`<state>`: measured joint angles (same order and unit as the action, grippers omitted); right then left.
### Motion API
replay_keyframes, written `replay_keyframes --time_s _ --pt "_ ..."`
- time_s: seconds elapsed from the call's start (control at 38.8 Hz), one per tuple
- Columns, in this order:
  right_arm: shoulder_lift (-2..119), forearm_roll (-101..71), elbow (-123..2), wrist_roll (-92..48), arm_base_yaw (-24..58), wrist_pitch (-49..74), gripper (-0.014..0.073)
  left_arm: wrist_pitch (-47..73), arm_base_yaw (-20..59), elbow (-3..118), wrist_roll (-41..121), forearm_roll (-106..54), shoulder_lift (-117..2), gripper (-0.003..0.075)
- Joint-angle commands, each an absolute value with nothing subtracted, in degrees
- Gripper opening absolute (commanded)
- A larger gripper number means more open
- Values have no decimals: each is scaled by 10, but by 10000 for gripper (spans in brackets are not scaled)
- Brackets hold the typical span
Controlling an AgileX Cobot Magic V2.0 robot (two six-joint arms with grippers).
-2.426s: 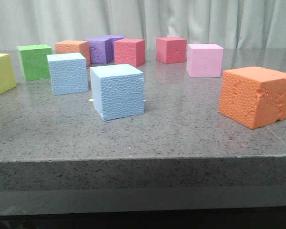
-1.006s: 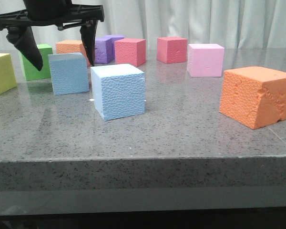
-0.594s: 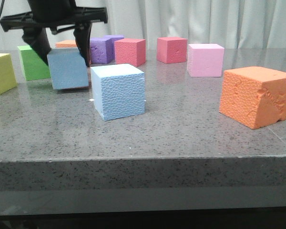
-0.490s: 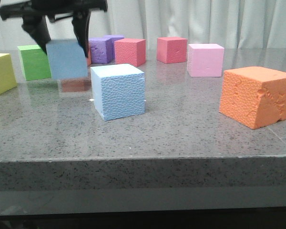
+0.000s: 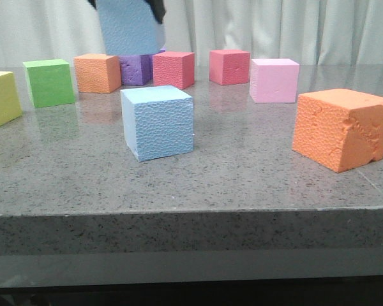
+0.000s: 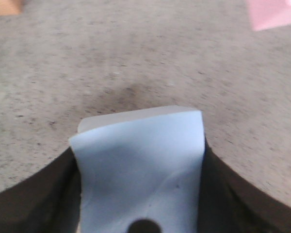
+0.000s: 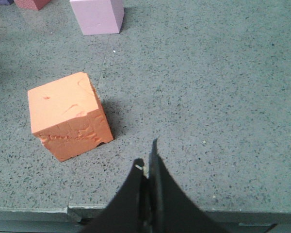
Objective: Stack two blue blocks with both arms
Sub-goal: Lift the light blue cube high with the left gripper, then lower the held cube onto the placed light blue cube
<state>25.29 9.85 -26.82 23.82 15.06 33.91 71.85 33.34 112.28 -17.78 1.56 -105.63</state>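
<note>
Gripping one blue block (image 6: 140, 170) between its fingers, left gripper (image 6: 138, 194) holds it high above table (image 5: 242, 166); right gripper (image 7: 146, 170) pinched together, empty.

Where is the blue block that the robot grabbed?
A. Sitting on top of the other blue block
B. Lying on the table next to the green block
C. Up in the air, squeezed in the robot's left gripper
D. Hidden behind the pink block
C. The lifted blue block hangs high above the table, clamped in the left gripper, while the other blue block sits alone below.
</note>
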Motion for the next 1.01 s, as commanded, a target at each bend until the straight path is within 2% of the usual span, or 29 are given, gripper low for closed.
replay_keyframes --time_s 0.0,0.49,0.85,0.93,0.98 --pt "254 112 -282 236 149 300 -110 729 345 1131 -175 5 -1003 209" --pt "254 112 -282 236 149 304 -110 720 358 1013 -163 -31 -964 211" --pt "254 112 -282 236 149 304 -110 686 391 1004 -163 -21 -979 218" --pt "254 112 -282 236 149 304 -110 685 391 1002 -163 -13 -985 258" --pt "254 112 -282 236 149 304 -110 683 391 1002 -163 -7 -986 312"
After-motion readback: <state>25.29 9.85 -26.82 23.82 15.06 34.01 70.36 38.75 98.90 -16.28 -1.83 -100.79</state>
